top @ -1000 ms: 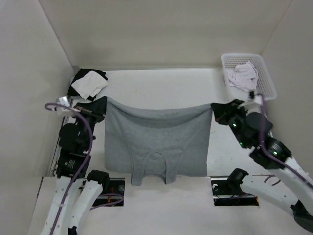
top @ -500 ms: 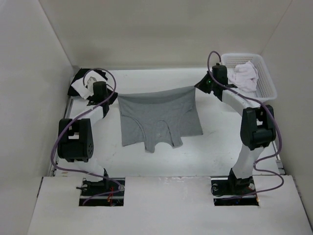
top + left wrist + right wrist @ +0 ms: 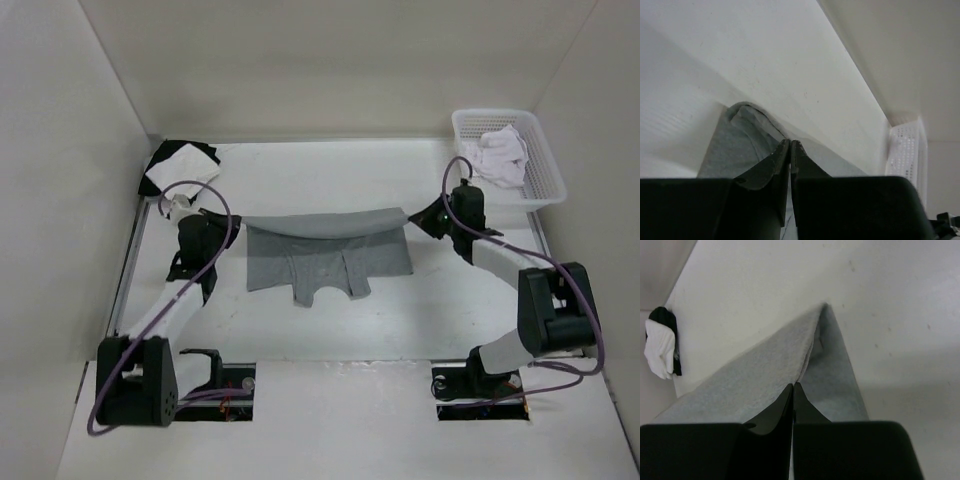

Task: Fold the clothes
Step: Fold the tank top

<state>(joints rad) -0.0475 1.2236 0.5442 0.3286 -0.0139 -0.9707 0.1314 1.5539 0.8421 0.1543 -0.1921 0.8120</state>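
Where the top camera looks down, the grey top [image 3: 330,262] lies mid-way across the table [image 3: 450,300], its far edge raised between the left gripper [image 3: 236,222] and the right gripper [image 3: 414,216]. In the left wrist view, the left gripper's fingers [image 3: 782,152] are pinched together on the fabric's edge. In the right wrist view, the right gripper's fingers [image 3: 786,396] are likewise clamped on a fold of the cloth.

left arm [image 3: 165,300], right arm [image 3: 500,256] — white links, black joints | purple cables [image 3: 205,185] | left gripper [image 3: 790,146] — 2 black tapered fingers [image 3: 771,169]
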